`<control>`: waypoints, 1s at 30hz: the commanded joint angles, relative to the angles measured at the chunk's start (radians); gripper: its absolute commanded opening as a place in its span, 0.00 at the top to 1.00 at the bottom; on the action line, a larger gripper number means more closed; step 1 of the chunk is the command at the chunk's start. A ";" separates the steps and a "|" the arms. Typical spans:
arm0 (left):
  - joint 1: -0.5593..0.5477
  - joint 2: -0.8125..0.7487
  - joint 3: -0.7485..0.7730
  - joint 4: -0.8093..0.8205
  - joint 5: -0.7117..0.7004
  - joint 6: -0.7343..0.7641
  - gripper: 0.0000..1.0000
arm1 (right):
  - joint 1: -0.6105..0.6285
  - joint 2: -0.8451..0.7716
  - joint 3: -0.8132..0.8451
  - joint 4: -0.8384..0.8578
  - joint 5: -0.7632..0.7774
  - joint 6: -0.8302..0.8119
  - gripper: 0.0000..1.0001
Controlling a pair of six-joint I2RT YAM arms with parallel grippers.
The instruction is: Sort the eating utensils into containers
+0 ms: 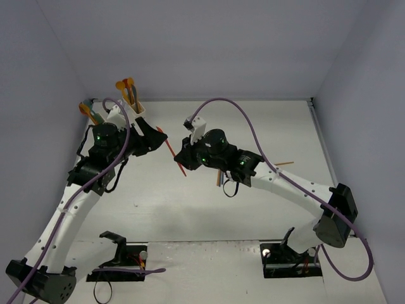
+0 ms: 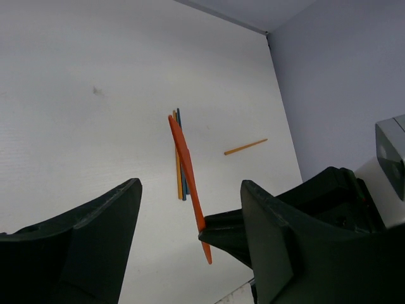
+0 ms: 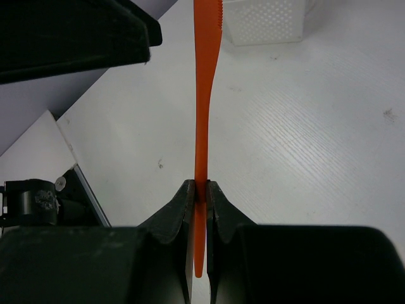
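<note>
My right gripper point(image 3: 199, 190) is shut on the handle end of an orange knife point(image 3: 205, 95), which sticks out lengthwise from between its fingers. The top view has that knife point(image 1: 171, 151) held above the table between the two grippers, the right gripper point(image 1: 181, 161) at its near end. My left gripper point(image 2: 190, 185) is open, with the knife point(image 2: 185, 166) passing between its wide-apart fingers untouched. The white containers point(image 1: 137, 106) stand at the back left with orange utensils upright in them. Thin orange and blue utensils point(image 2: 180, 183) lie together on the table, and a single orange one point(image 2: 245, 147) lies further right.
A second bin point(image 1: 88, 111) left of the first holds orange and teal utensils. A white container point(image 3: 266, 22) shows beyond the knife tip in the right wrist view. Grey walls enclose the table on three sides. Both arm bases sit at the near edge.
</note>
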 commanded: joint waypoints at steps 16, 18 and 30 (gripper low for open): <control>-0.089 0.090 0.031 0.240 -0.102 -0.007 0.96 | 0.003 -0.067 -0.012 0.095 -0.025 -0.018 1.00; -0.088 0.091 0.030 0.248 -0.111 0.008 1.00 | 0.003 -0.066 -0.015 0.095 -0.016 -0.017 0.97; -0.017 0.220 0.163 0.270 -0.186 0.245 1.00 | -0.029 -0.121 -0.061 0.080 0.066 -0.017 0.39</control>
